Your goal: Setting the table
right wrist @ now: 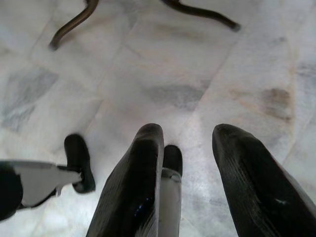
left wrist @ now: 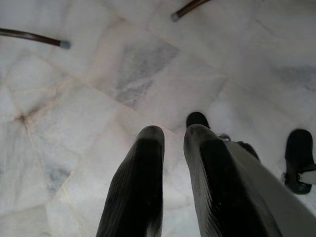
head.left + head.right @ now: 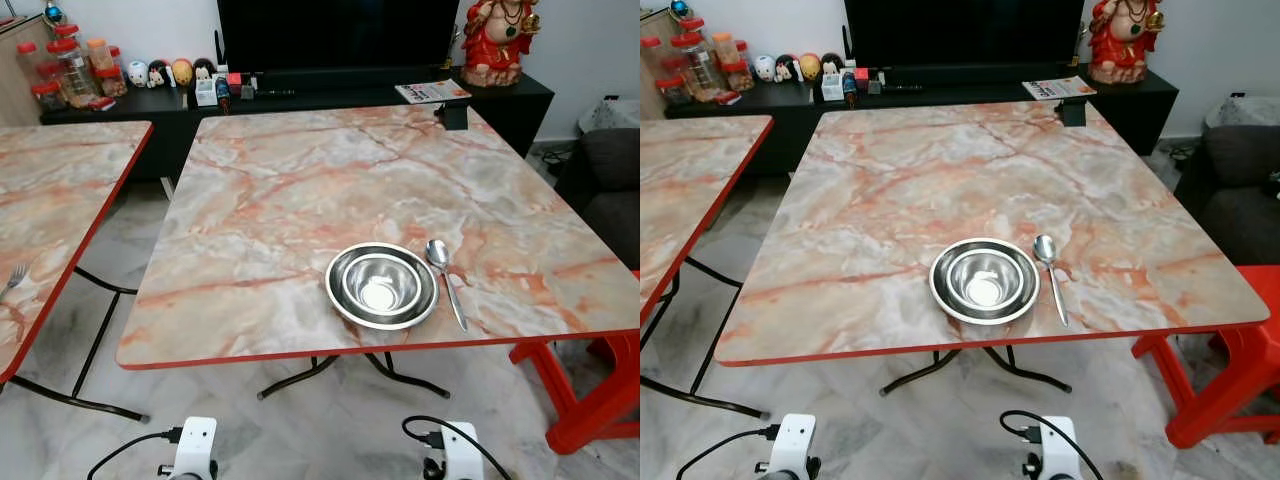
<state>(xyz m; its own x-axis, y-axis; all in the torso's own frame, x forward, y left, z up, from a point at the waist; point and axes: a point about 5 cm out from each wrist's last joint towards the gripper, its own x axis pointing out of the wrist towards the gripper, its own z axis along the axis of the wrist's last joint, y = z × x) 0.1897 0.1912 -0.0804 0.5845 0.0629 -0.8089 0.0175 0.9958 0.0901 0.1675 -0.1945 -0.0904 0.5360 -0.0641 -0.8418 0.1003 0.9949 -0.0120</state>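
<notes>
A second marble-patterned table with a red edge fills the left of the frame, a fork lying at its near left margin. Along the top runs a black TV cabinet bearing red-lidded jars at upper left, small figurines and, at upper right, a red seated statue. The main marble-top table occupies the centre; near its front edge, right of middle, a steel bowl nests inside a wider steel dish, and a spoon lies just beside them to the right, handle toward the viewer. A red plastic stool stands at lower right. Below, over pale marble floor, the left gripper hangs with fingers narrowly parted, holding nothing; the right gripper hangs wider apart, also empty.
</notes>
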